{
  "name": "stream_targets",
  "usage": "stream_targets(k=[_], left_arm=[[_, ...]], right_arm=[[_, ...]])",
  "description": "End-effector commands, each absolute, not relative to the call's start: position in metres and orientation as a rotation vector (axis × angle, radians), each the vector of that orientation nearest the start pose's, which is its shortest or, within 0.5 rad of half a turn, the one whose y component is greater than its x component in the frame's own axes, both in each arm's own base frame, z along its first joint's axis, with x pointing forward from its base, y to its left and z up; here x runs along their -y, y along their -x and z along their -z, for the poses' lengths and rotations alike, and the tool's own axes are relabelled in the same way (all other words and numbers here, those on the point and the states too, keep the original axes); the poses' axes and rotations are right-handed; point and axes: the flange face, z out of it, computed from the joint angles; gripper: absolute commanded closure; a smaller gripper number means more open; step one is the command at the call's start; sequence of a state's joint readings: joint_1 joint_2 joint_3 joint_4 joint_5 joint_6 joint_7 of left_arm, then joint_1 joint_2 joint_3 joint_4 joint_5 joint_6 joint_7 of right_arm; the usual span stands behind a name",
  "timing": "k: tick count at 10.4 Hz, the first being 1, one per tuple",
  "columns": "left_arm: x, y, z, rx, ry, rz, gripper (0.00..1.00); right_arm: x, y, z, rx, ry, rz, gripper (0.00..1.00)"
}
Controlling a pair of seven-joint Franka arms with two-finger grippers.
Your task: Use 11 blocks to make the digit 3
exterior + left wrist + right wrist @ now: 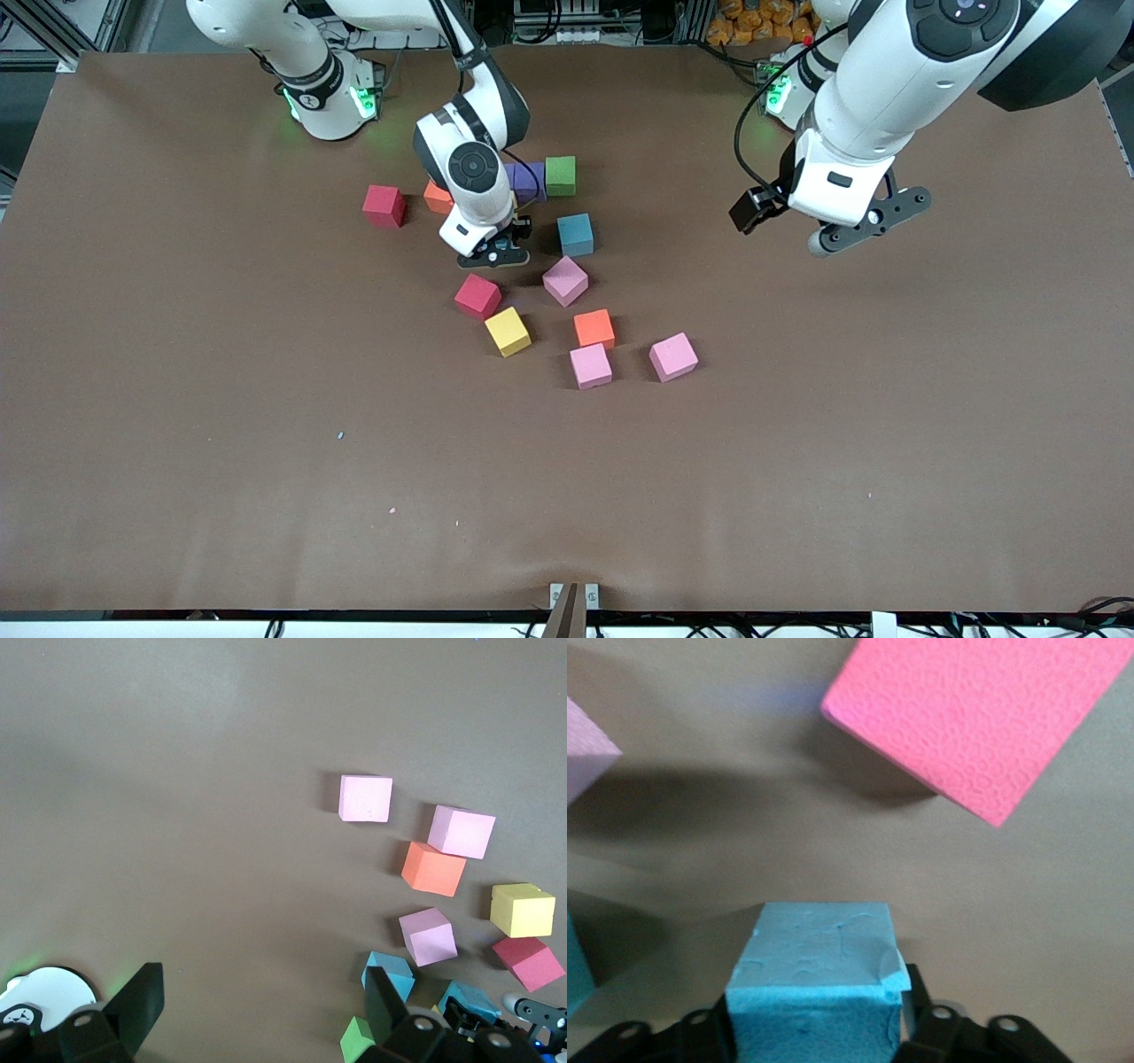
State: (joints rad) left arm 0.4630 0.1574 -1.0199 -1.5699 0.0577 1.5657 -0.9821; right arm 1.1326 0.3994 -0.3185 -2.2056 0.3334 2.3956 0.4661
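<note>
Two pink blocks lie lowest in the front view, one (591,365) just beside the other (673,356). An orange block (594,328) sits close above the first, and a yellow block (508,331) lies toward the right arm's end. Farther from the camera come a red block (477,295) and a third pink block (565,280), turned at an angle, then a blue block (575,234). A purple block (524,180) and a green block (560,175) stand side by side, touching or nearly so. A second orange block (437,197) is half hidden by the right arm, and a second red block (384,206) lies well toward that arm's end.

The right gripper (496,252) is down at the table among these, between the red and blue blocks. A light blue block (819,966) sits squarely between its jaws and seems to rest on the table. I cannot tell whether the jaws press on it or stand just off it.

The left gripper (864,226) waits over bare brown table (266,443) toward the left arm's end, well apart from the blocks. Its jaws are spread wide and hold nothing.
</note>
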Motion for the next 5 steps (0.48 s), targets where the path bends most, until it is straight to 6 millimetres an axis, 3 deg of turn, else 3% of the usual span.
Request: stream_targets(k=[1, 5], left_arm=[[0.265, -0.507, -0.583, 0.63, 3.041, -0.149, 0.0], [0.265, -0.508, -0.583, 0.632, 3.041, -0.149, 0.0]], right_arm=[[-0.382, -0.365, -0.206, 0.143, 3.155, -0.288, 0.0], [-0.376, -0.385, -0.243, 0.1, 3.109, -0.243, 0.0]])
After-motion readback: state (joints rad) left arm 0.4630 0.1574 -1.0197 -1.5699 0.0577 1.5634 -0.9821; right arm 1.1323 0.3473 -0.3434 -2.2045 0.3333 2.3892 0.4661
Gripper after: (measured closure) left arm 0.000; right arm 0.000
